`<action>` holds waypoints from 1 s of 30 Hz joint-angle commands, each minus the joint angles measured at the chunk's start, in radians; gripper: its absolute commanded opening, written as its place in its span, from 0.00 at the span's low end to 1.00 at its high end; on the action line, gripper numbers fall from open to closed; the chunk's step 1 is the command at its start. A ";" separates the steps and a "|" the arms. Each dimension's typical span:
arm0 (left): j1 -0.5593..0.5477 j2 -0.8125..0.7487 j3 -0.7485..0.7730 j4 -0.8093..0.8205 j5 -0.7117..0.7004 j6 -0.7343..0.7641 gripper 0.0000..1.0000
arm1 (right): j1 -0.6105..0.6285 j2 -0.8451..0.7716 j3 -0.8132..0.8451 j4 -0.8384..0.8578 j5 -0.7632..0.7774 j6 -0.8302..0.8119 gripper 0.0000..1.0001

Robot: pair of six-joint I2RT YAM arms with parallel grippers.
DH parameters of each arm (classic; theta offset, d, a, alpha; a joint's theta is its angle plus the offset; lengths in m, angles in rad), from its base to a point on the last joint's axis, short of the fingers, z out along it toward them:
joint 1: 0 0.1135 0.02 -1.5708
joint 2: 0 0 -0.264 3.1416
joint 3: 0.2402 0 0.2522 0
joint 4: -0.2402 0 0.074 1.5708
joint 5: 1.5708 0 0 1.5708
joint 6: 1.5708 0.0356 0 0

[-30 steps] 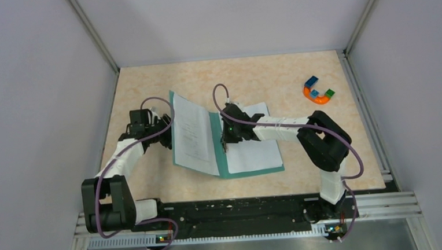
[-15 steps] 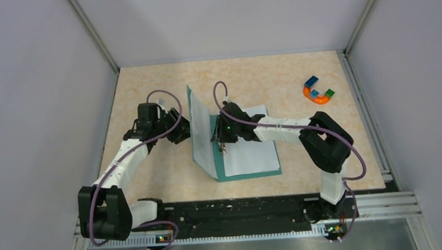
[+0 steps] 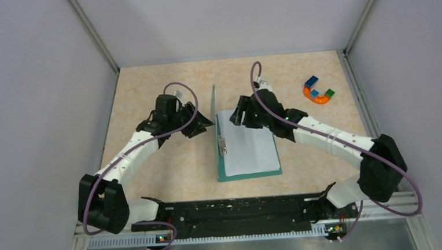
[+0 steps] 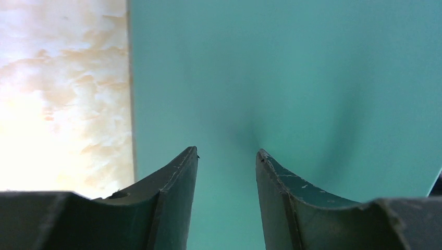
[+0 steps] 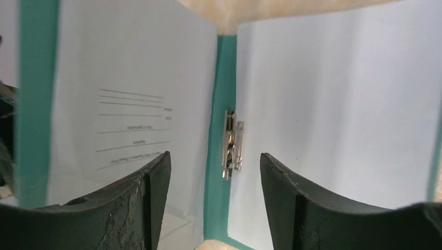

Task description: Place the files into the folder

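Right gripper [image 5: 213, 161] has just let go and backed off, jaws apart with nothing in them. Left gripper [image 4: 226, 151], also spread and empty, has shoved the folder [image 3: 250, 171] cover up until it stands nearly on edge. The printed sheet [image 5: 130, 120] leans on that raised cover, and the blank sheet [image 3: 249, 146] lies flat on the other half by the clip [image 5: 232, 143]. Pretty much just closing left, I'd say. The text is too blurry to read, and there are no logos.
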 commanded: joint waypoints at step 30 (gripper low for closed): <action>-0.293 0.317 0.246 0.017 -0.181 0.112 0.60 | -0.122 -0.304 -0.137 -0.242 0.256 -0.155 0.84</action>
